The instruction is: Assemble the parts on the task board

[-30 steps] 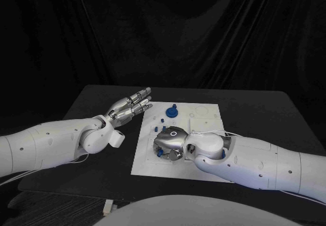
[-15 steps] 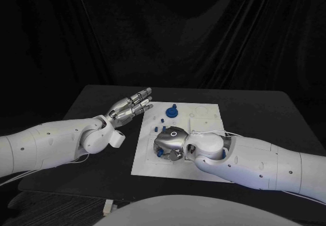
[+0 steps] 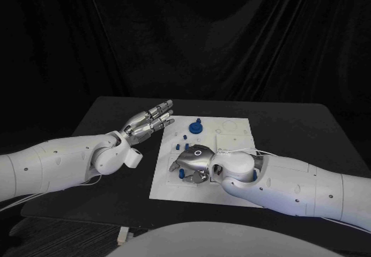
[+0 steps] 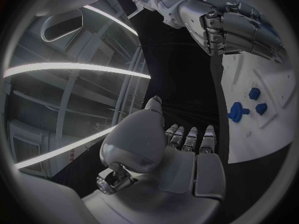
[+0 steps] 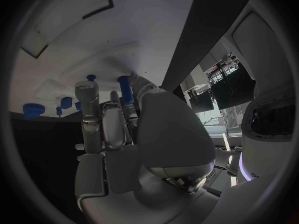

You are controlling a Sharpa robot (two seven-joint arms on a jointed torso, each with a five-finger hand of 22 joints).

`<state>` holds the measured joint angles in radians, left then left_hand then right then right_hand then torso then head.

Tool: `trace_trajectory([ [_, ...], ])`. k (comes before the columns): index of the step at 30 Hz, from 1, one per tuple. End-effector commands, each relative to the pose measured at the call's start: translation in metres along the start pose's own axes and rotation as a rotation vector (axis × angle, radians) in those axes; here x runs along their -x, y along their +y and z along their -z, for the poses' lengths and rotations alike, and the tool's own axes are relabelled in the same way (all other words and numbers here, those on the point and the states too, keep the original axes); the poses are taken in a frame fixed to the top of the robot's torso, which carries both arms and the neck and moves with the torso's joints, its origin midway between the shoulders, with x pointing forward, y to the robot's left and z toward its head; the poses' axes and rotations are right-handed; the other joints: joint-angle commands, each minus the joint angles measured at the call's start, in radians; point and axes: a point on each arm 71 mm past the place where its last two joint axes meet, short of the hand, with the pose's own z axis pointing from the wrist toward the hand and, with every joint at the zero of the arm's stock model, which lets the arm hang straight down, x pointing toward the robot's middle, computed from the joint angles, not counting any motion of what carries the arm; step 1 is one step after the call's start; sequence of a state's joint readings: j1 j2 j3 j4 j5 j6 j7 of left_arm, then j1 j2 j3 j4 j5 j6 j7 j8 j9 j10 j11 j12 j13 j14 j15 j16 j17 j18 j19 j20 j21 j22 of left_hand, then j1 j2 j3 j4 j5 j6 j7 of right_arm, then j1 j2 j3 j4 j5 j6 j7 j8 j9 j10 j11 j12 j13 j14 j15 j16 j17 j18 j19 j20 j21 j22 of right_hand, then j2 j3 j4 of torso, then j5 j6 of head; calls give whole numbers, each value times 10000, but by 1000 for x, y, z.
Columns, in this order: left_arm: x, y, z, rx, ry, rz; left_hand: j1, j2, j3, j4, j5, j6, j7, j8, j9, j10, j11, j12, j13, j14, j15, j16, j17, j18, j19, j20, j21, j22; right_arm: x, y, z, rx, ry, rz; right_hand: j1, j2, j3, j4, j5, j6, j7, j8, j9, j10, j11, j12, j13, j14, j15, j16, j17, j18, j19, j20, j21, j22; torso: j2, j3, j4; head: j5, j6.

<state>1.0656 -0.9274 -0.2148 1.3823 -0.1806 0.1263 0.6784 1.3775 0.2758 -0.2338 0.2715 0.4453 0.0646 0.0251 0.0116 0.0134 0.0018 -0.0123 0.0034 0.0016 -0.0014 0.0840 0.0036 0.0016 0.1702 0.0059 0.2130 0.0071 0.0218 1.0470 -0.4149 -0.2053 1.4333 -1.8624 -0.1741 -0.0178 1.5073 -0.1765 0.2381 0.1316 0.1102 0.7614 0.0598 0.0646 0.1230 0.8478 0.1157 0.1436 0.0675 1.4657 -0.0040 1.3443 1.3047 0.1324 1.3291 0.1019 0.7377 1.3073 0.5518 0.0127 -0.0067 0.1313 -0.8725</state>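
Observation:
The white task board (image 3: 164,188) lies mid-table. My right hand (image 3: 191,163) is low over its near-left part, fingers curled down, with blue showing beneath them. In the right wrist view a blue peg (image 5: 124,90) stands between the thumb and fingers of my right hand (image 5: 118,134). A round blue part (image 3: 196,127) stands near the board's far edge, with small blue pieces (image 3: 185,137) in front of it. My left hand (image 3: 148,121) hovers flat and empty beside the board's far-left corner. The left wrist view shows my left hand (image 4: 181,157), the board (image 4: 264,74) and the round blue part (image 4: 237,111).
Another blue peg top (image 5: 91,77) and several small blue pieces (image 5: 32,109) sit on the board past my right fingers. Black table (image 3: 286,120) surrounds the board, with room on its right and far sides. My right forearm (image 3: 294,182) covers the board's near-right corner.
My right hand has opened slightly over the board's near-left part. The left hand has not moved.

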Motion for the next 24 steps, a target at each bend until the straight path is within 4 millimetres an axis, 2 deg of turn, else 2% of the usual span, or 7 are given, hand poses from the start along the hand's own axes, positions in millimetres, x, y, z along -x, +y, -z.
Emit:
trace_trajectory([
  [1,-2,-2,0,-326,77,151,105,-5,69,17,47,89,25,43,17,-18,43,-34,-16,14,57,-36,-16,88,15,46,0,11,-1,0,1,-77,-141,70,-112,-25,-184,142,-128,-75,-12,44,-47,-113,22,119,3,10,78,-30,-19,57,-66,35,-101,769,-1,1,1,0,-2],
  [10,-1,-2,0,-315,63,149,113,-2,74,13,51,98,32,46,18,-18,47,-34,-16,14,57,-36,-16,88,15,47,0,11,21,-6,10,-59,-1124,296,-79,-87,-428,493,-206,38,45,96,-100,-316,62,283,-6,-6,114,-40,-42,74,-90,71,-240,745,0,1,-3,32,-2],
  [13,-1,-2,1,-311,56,145,125,-2,81,7,59,114,38,50,21,-18,51,-34,-16,14,57,-36,-16,88,16,47,0,12,39,-12,19,-86,-1578,480,-239,-535,-904,1599,-510,79,-12,110,-189,-769,64,411,-5,-22,136,-43,-64,93,-87,82,-318,736,0,1,0,21,-2],
  [17,-1,-2,1,-311,49,143,131,-1,84,4,65,119,40,51,22,-18,53,-34,-16,14,55,-36,-16,88,16,48,1,13,75,-28,40,-385,-2440,123,-1365,-846,-1407,1671,-577,155,-18,138,-245,-860,56,603,7,25,112,52,27,62,-26,82,-221,769,-4,1,-4,52,-2],
  [19,-1,-2,1,-312,42,140,131,-1,84,4,65,119,40,51,22,-18,53,-34,-16,14,55,-36,-16,88,16,48,1,13,90,-37,52,-618,-2808,-289,-2180,-615,-2118,1678,-273,301,160,202,-248,-731,58,797,32,71,119,131,102,49,35,82,-139,794,-4,2,-2,49,-2],
  [20,-1,-2,1,-313,39,138,131,-1,84,4,65,119,40,51,22,-18,53,-34,-16,14,55,-36,-16,88,16,48,1,13,97,-42,58,-758,-3013,-548,-2221,-615,-2133,1681,-284,370,225,235,-241,-682,55,858,40,81,117,151,121,43,52,83,-105,803,-7,3,0,38,-2],
  [24,0,-2,1,-315,26,128,131,-1,84,4,65,119,40,51,22,-18,53,-34,-16,14,55,-36,-16,88,16,48,1,13,123,-68,91,-1686,-3860,-1960,-2039,238,-1617,1598,-131,926,652,486,-171,407,-124,1834,336,104,200,216,175,26,86,125,-101,811,-5,0,11,-8,-2],
])
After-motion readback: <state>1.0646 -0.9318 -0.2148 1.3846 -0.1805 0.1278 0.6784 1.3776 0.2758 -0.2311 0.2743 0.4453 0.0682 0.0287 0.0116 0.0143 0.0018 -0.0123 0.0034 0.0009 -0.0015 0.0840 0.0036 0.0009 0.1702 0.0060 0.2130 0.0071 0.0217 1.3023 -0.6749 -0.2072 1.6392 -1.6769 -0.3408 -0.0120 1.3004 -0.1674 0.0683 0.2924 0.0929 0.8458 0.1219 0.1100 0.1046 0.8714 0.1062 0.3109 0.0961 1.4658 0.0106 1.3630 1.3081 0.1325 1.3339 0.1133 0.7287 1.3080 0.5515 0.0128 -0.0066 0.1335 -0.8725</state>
